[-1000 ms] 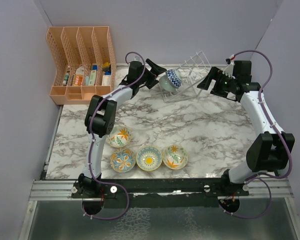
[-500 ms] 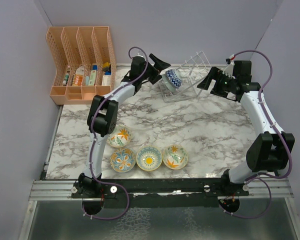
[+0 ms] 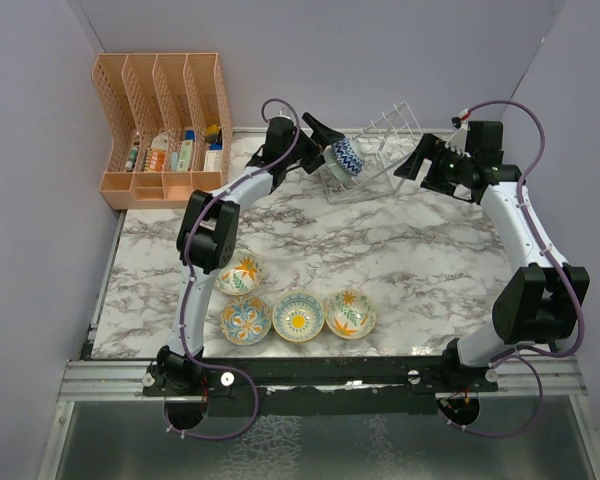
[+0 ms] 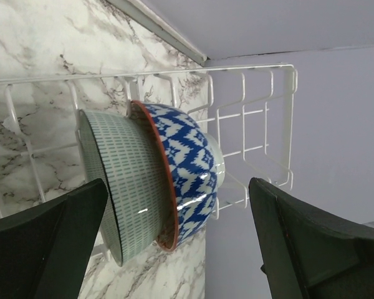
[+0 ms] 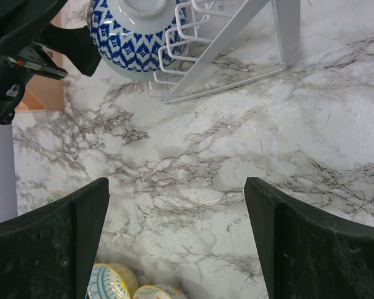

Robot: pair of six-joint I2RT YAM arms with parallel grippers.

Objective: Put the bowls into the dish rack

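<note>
The dish rack (image 3: 385, 140) stands at the back of the marble table, and two bowls lean in its slots. One is a blue-and-white patterned bowl (image 4: 188, 165) and the other a pale teal bowl (image 4: 128, 187) pressed against it. My left gripper (image 3: 318, 138) hovers open just left of them, its fingers (image 4: 56, 243) spread wider than the pair and touching neither. My right gripper (image 3: 410, 163) is open over bare marble to the right of the rack (image 5: 237, 37). Several patterned bowls (image 3: 298, 315) sit near the front edge, and two of them (image 5: 109, 281) show in the right wrist view.
An orange slotted organizer (image 3: 165, 120) with small items stands at the back left corner. Purple walls close the back and both sides. A metal rail (image 3: 320, 372) runs along the front edge by the arm bases.
My left gripper has shifted slightly up and to the right beside the racked bowls, staying open. The right arm and the front bowls have not moved.
</note>
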